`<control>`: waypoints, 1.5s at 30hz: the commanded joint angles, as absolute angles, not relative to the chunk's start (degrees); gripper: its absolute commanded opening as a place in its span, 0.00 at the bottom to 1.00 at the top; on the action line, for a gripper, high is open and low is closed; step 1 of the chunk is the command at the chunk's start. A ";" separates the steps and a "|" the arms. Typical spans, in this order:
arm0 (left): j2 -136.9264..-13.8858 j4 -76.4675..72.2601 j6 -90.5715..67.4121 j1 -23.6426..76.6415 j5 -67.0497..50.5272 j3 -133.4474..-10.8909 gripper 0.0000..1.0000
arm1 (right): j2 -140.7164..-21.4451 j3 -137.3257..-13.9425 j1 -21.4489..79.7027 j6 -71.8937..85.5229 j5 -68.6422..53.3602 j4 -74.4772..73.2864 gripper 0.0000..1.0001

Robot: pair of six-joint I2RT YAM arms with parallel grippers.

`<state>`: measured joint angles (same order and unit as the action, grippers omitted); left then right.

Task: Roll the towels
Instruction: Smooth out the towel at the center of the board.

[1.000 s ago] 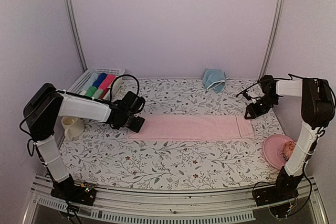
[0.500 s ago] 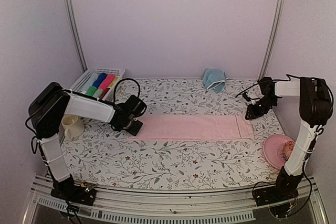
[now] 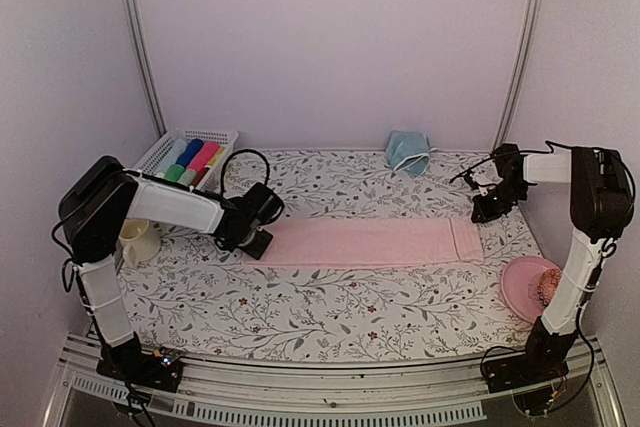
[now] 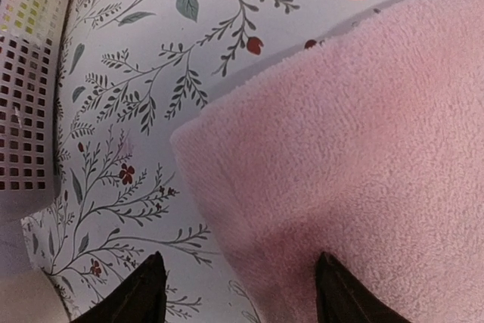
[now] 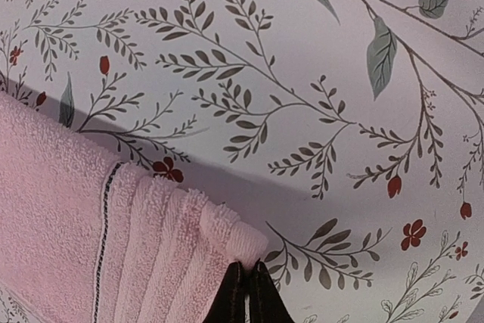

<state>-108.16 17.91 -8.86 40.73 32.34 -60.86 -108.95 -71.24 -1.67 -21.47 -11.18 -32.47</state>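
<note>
A pink towel lies flat and stretched across the middle of the floral table. My left gripper is at its left end. In the left wrist view it is open, one fingertip over the tablecloth and the other on the towel, straddling the towel's left edge. My right gripper is at the towel's far right corner. In the right wrist view it is shut on that folded corner of the towel.
A white basket with several coloured rolled towels stands at the back left, its mesh wall also in the left wrist view. A cream cup is at the left, a blue cloth at the back, a pink plate at the front right.
My right gripper has closed on the towel's corner. My left arm has shifted a little right at the towel's left end.
</note>
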 commanded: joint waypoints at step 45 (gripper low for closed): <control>-123.78 16.12 -7.78 42.87 18.81 -84.51 0.00 | -113.45 -82.17 22.41 -19.93 -29.41 -29.79 0.05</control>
<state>-123.42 15.84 -8.10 42.15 15.86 -85.34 -111.77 -81.82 23.20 -23.11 -32.91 -32.32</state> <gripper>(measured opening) 0.005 0.056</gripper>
